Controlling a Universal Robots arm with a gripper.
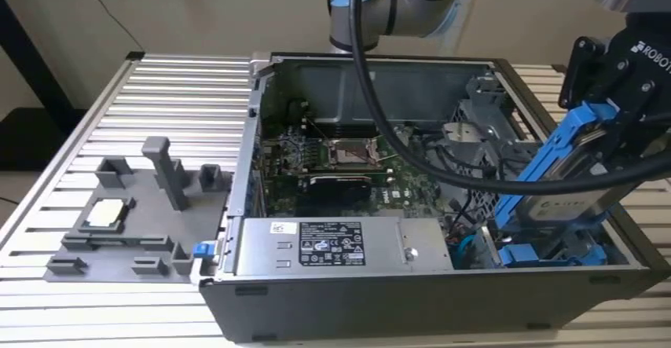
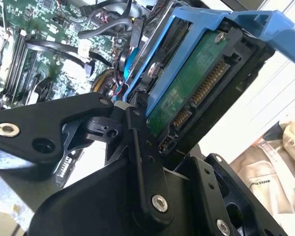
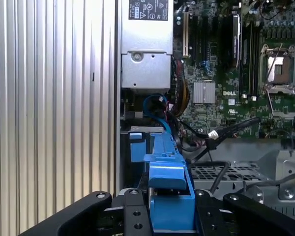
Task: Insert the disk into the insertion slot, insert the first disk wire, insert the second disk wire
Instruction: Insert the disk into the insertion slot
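The hand (image 1: 611, 108) is clenched on the disk (image 1: 563, 195), with its black fingers (image 3: 132, 216) pressed against either side of the blue carrier's end tab. The disk hangs steeply tilted. Its lower end dips into the computer case (image 1: 419, 305) at the near corner on the exterior view's right, just above the insertion slot (image 1: 551, 255) with its blue fittings. Whether they touch I cannot tell. The second wrist view shows the disk's green circuit board (image 2: 187, 93). The power-supply box (image 1: 325, 246) sits beside the slot, toward the exterior view's left.
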